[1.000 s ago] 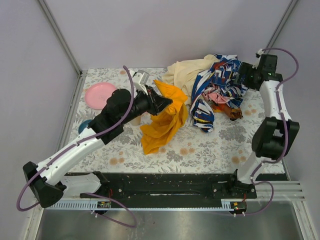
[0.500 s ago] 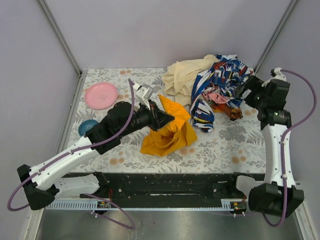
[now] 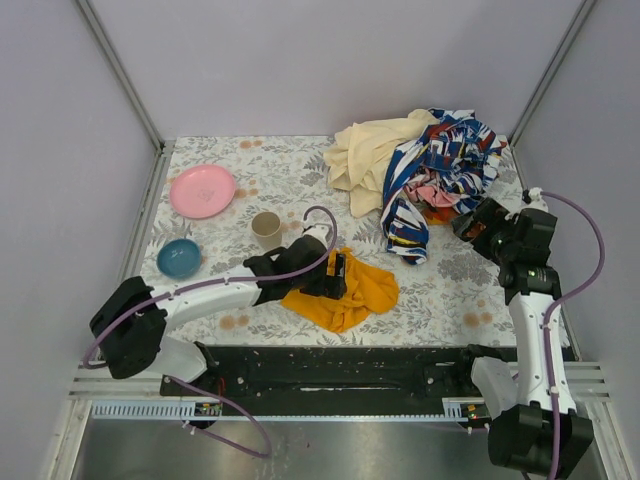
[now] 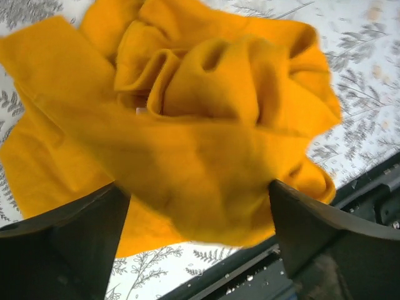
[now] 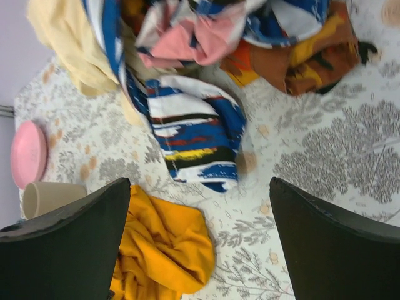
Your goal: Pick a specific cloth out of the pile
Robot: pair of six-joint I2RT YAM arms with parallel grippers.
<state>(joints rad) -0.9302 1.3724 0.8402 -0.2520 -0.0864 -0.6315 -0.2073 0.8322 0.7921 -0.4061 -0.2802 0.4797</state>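
The plain mustard-orange cloth [image 3: 362, 290] lies crumpled on the floral table, near the front edge and apart from the pile [image 3: 430, 170]. My left gripper [image 3: 338, 277] hangs low right over it, jaws wide open. In the left wrist view the cloth [image 4: 206, 112] bulges loosely between the spread fingers [image 4: 81, 231] of the left gripper [image 4: 197, 187]. My right gripper [image 3: 470, 225] hovers open and empty just near the pile's front right. Its wrist view shows the right gripper [image 5: 200, 181], the pile [image 5: 187, 62] and the cloth [image 5: 159, 250].
A pink plate [image 3: 202, 190], a tan cup [image 3: 266, 229] and a blue bowl [image 3: 179, 257] stand at the left. An orange-and-black patterned cloth [image 3: 465, 225] sticks out of the pile's right side. A black rail [image 3: 340, 365] runs along the table's front edge.
My left arm came down and toward the front with the orange cloth, then its jaws opened and the cloth settled on the table. My right arm drew back from the pile.
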